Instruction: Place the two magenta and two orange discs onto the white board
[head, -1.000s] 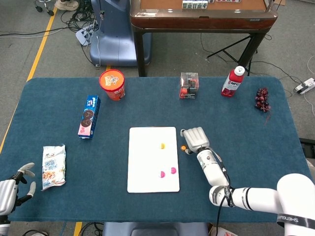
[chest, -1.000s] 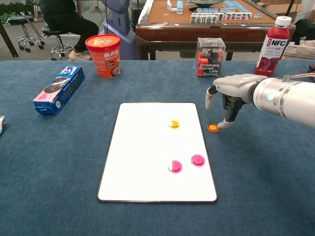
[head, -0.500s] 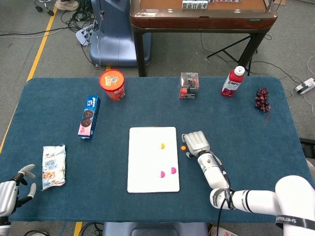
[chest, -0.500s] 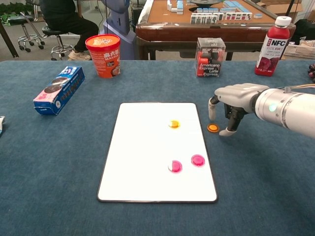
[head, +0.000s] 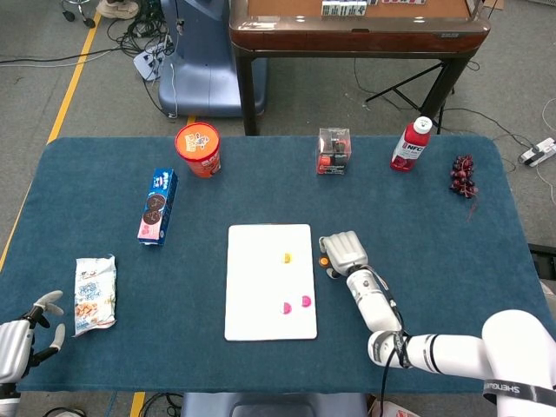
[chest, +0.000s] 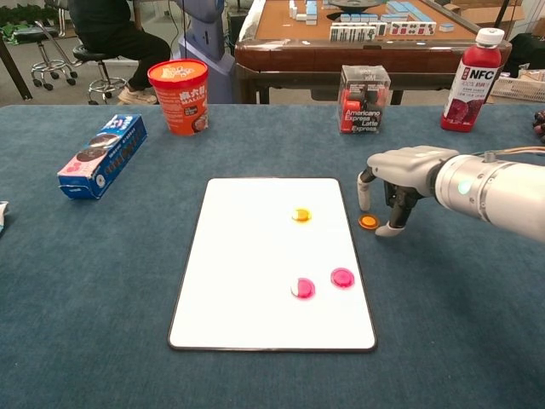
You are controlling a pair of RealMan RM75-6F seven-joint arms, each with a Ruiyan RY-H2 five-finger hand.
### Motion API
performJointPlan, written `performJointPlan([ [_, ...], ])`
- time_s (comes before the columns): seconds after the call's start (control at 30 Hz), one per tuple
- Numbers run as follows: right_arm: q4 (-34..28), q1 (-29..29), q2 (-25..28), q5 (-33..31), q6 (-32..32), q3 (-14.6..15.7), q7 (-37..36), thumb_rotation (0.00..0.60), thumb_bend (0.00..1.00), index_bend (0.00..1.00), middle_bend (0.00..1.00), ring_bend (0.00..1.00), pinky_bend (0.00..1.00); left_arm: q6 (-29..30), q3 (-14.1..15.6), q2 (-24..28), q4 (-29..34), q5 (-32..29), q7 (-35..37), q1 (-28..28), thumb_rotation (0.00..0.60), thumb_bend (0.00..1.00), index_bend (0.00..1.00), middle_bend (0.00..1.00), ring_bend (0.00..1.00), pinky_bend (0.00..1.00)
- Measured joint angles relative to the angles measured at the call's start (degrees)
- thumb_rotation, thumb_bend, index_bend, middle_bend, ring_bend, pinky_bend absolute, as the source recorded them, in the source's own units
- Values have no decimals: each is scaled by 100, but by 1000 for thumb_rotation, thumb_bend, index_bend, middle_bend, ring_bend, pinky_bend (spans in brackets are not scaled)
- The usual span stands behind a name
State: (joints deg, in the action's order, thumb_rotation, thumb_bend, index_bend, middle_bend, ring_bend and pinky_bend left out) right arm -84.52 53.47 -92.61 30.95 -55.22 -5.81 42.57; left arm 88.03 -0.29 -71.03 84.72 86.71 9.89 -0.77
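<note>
The right hand [chest: 393, 183] hovers over an orange disc [chest: 368, 221] on the table just off the white board's [chest: 255, 281] right edge, fingers [chest: 385, 228] apart, holding nothing.

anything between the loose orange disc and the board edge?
Nothing: chest view shows only bare blue cloth between the orange disc and the white board.

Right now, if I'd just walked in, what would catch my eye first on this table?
Probably the white board mid-table, with two magenta discs and one orange disc on it. Just off its right edge, the right hand hovers around a second orange disc lying on the blue cloth.
</note>
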Motion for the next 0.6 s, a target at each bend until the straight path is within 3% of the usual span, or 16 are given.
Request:
performJointPlan([
  [0.6, 156, 85, -144, -131, 93, -32, 79, 600, 236, 435, 1000, 1000, 1000, 5, 4, -14, -19, -5, 43, -13, 600, 472, 271, 426, 506, 662],
])
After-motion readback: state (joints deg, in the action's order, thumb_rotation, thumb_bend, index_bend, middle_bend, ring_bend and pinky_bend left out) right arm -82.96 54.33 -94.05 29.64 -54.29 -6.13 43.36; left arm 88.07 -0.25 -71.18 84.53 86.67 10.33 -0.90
